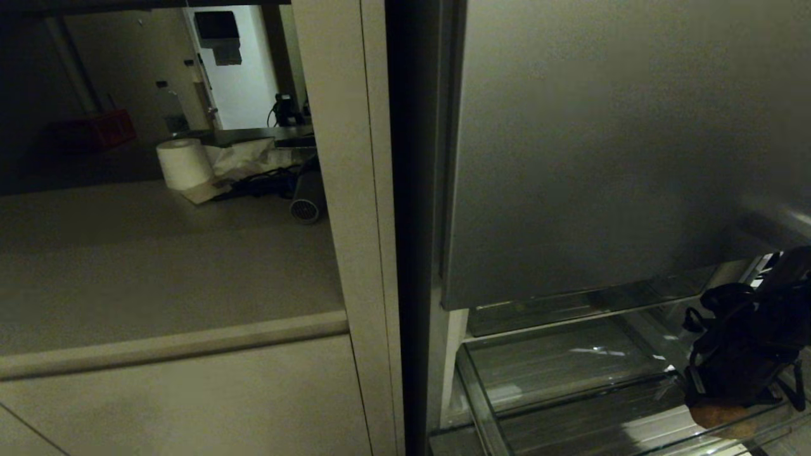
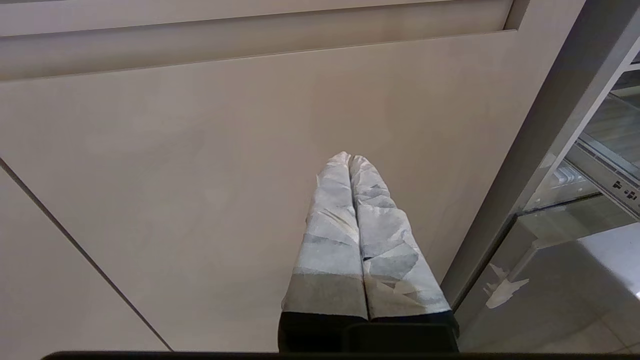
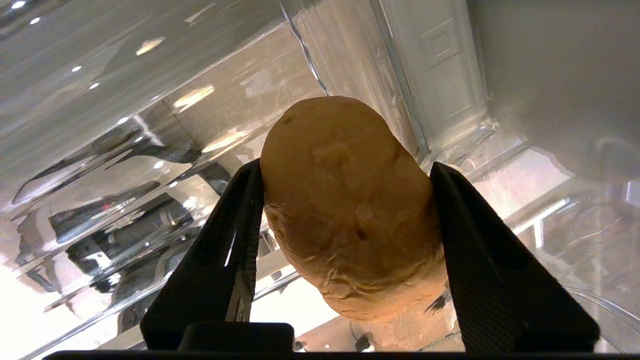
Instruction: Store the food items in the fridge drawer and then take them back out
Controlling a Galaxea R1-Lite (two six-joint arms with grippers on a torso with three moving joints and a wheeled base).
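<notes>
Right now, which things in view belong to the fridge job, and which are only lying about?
For the job:
- potato-like food item, between the right gripper's fingers
- clear fridge drawer, pulled out

Lying about:
- paper roll on the counter
- crumpled paper beside it
- red crate far behind
- left gripper, parked by the cabinet, holding nothing

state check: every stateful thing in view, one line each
fridge drawer: pulled out, open
upper fridge door: closed
food item: between both right fingers, inside the drawer
right gripper: closed on the food item
left gripper: shut, empty, in front of the cabinet panel
</notes>
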